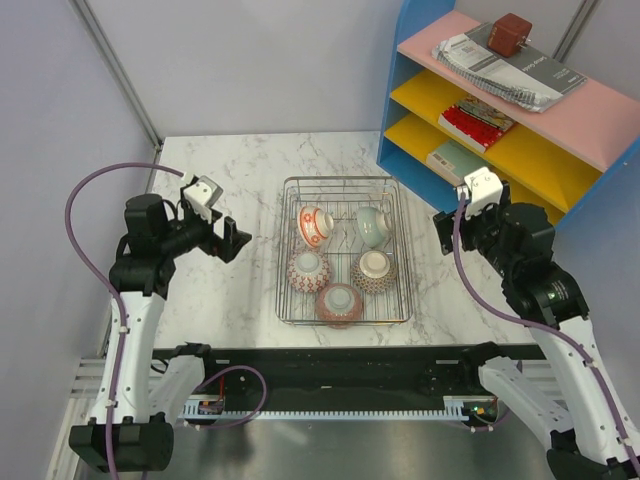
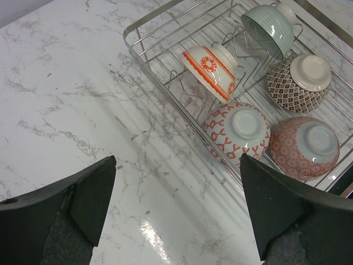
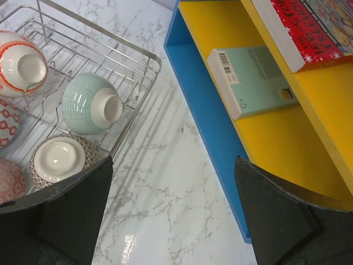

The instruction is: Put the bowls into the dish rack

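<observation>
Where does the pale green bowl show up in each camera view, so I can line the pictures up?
Top view: green bowl in the far right part of the dish rack, tipped on its side.
Left wrist: green bowl at the top right of the picture.
Right wrist: green bowl left of centre, near the rack's corner.
Shared landmark: the orange-striped bowl next to it, visible in all three views.
</observation>
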You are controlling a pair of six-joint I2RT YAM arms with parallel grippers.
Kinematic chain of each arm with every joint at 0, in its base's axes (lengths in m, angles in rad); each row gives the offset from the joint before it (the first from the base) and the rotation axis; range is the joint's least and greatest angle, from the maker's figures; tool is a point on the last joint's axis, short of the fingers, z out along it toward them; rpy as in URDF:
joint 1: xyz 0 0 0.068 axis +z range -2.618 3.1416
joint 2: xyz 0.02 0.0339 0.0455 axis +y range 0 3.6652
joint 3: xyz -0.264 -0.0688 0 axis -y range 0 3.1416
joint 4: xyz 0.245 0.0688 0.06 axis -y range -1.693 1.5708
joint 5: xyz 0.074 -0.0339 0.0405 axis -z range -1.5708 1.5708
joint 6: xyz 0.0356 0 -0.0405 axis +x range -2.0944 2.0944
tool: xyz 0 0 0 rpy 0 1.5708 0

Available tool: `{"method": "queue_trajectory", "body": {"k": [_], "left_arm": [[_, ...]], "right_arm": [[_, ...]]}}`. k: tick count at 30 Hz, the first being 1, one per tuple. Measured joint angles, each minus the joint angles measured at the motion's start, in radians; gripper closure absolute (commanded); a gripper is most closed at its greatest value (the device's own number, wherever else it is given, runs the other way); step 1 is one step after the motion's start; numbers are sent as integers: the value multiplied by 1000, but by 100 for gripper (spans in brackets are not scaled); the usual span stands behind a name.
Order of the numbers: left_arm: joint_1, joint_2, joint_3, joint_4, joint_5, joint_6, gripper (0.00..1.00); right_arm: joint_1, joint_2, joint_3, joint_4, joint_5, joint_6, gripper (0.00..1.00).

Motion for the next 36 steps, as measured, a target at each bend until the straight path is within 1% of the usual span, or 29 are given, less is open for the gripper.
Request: {"method": "queue_trajectory", "body": {"k": [3, 7, 12, 14, 15, 17, 25, 36], "left_arm": [[0, 0, -13, 2, 0, 0, 0], [6, 0, -21, 6, 1, 0, 0], [6, 0, -22, 14, 2, 0, 0], [6, 0, -22, 15, 1, 0, 0], [7, 0, -23, 16, 1, 0, 0], [9, 0, -24, 19, 1, 0, 0], [23, 1, -36, 29, 0, -1, 0], [30, 4, -50, 51, -1, -2, 0]], "right_arm": [[-47, 13, 0, 13, -30, 3, 2], [-173, 40, 1, 24, -124, 5, 2], [-489, 113, 6, 28, -370, 6, 2], [-577, 133, 6, 24, -450, 5, 2], [-598, 135, 6, 21, -474, 2, 2], [-617, 126, 5, 16, -522, -6, 2], [-618, 35, -1, 5, -658, -38, 2], [-618, 56, -11, -9, -737, -36, 2]]}}
